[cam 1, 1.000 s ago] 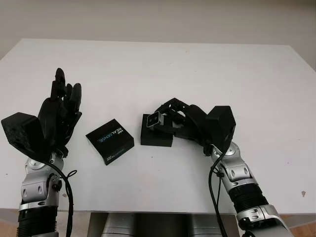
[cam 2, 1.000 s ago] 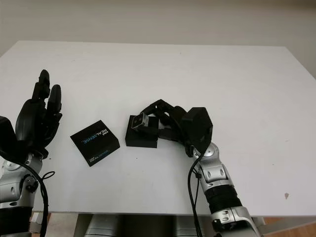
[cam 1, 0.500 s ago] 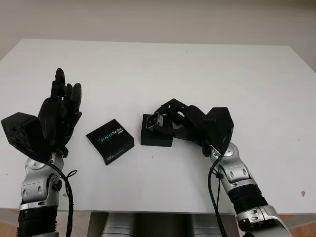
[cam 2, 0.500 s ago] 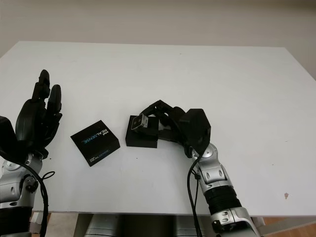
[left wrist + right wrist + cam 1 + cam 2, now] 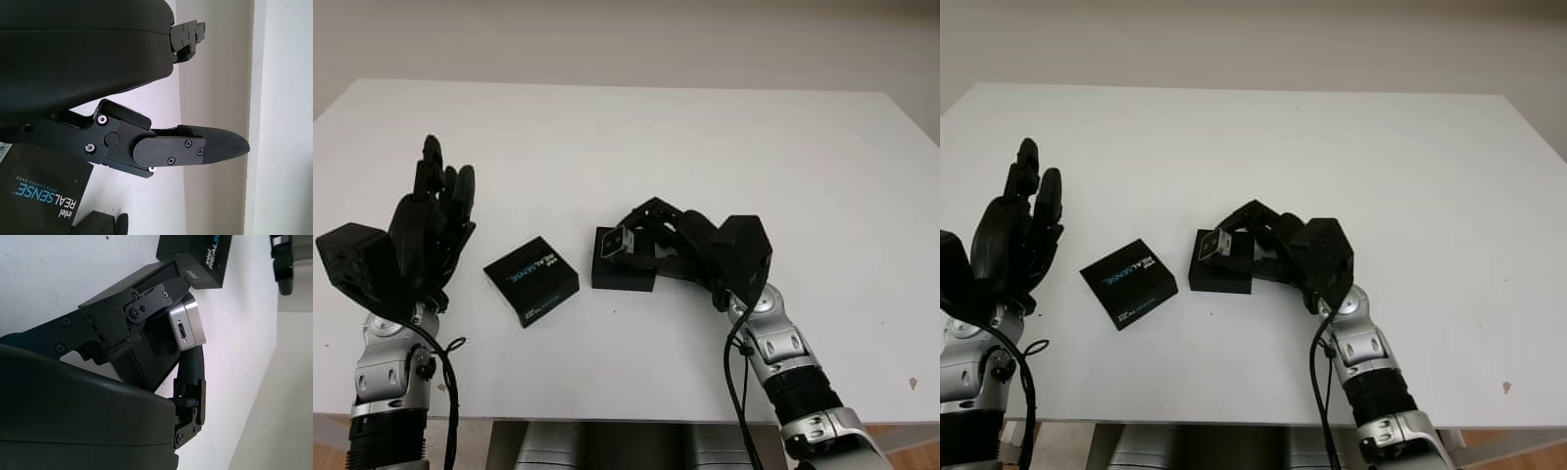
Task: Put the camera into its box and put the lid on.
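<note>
Over box (image 5: 623, 271), camera (image 5: 617, 241) still gripped

The small silver camera (image 5: 617, 240) sits tilted over the open black box (image 5: 624, 269); the printed lid (image 5: 530, 279) lies just beside it.

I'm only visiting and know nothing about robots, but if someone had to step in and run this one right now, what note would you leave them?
Right hand: shut on the camera, holding it tilted just over the open box near the table's middle.
Left hand: open, raised above the table's left side, holding nothing.
Lid: lying flat on the table, printed side up, to the left of the box and apart from it.
Done: camera picked up and brought to the box.
Left: seat the camera in the box, let go, then fetch the lid and put it on the box.
</note>
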Robot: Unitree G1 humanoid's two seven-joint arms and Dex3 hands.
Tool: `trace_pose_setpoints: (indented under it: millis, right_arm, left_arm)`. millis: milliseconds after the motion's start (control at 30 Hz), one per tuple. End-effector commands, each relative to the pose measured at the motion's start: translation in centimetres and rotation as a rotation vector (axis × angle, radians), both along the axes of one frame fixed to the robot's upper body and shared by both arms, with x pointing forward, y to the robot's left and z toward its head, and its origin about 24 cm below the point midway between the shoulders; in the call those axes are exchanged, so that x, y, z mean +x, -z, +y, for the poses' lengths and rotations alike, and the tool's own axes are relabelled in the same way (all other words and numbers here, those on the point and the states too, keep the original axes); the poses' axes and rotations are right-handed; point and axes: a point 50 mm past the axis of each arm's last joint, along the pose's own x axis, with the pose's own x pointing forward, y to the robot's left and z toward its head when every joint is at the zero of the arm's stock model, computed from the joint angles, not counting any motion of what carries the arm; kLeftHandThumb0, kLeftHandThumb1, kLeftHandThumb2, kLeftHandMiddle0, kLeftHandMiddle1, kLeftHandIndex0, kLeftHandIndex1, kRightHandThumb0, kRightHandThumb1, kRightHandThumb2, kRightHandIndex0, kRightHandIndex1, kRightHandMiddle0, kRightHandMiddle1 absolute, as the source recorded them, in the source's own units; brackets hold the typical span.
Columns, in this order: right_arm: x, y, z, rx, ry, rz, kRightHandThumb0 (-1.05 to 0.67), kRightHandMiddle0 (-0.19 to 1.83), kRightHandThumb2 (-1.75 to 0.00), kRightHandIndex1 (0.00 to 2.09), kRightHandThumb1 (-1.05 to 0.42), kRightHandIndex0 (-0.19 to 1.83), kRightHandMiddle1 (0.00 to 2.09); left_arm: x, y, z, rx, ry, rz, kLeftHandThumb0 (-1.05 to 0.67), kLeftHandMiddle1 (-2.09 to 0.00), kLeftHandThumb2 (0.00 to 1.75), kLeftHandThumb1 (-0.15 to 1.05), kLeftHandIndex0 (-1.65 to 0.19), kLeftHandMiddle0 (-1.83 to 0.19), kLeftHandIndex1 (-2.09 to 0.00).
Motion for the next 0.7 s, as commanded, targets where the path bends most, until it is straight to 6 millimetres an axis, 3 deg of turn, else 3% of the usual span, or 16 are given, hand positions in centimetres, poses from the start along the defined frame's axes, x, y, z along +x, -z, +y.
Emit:
trace_pose_setpoints:
  millis: [0,167,533,667]
  right_arm:
    - [-0.74,1.50,0.04,-0.063,-0.013,0.029,-0.45,0.31,-0.06,0.06,-0.92,0.24,1.78]
    - [-0.92,1.45,0.43,-0.181,-0.031,-0.088,-0.43,0.34,-0.05,0.08,-0.90,0.28,1.75]
    - [-1.12,1.25,0.65,-0.292,-0.043,-0.163,-0.36,0.35,-0.05,0.09,-0.90,0.30,1.60]
    - [-1.19,1.03,0.48,-0.347,-0.071,-0.186,-0.46,0.16,-0.05,0.05,-0.89,0.23,1.38]
  left_arm:
    - [-0.22,-0.44,0.22,0.014,0.000,-0.015,-0.79,0.00,0.42,1.05,0.19,0.19,0.00]
    - [-0.26,-0.34,0.26,0.012,-0.001,-0.017,-0.79,0.00,0.42,1.05,0.19,0.19,0.00]
    - [-0.32,-0.30,0.27,0.016,-0.002,-0.013,-0.78,0.00,0.44,1.05,0.19,0.19,0.00]
    - [-0.35,-0.32,0.24,0.020,0.001,-0.013,-0.79,0.00,0.44,1.05,0.19,0.19,0.00]
